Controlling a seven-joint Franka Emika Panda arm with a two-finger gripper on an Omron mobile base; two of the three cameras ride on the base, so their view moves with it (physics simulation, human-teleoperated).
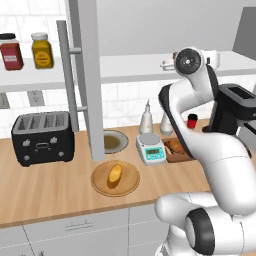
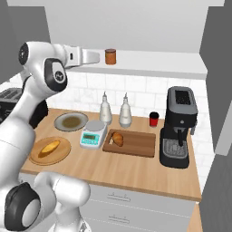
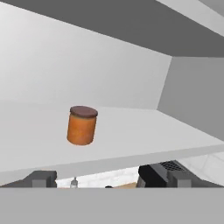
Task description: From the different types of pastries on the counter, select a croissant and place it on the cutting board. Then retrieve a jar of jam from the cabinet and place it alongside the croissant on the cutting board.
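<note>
The small squat orange-brown jar of jam with a dark brown lid [image 3: 82, 125] stands upright on the white shelf [image 2: 149, 63] of the pale grey-white wall cabinet [image 1: 82, 75]. The claw [image 2: 96, 56] is raised to the shelf, just beside the jar, with its jaws released wide and holding nothing.

On the light-wood table [image 2: 136, 174], the dark-brown rectangular cutting board [image 2: 138, 144] carries the dark orange-brown croissant [image 2: 118, 138]. The round light wooden plate [image 1: 131, 186] holds the paler golden-yellow oval loaf [image 1: 115, 174].
</note>
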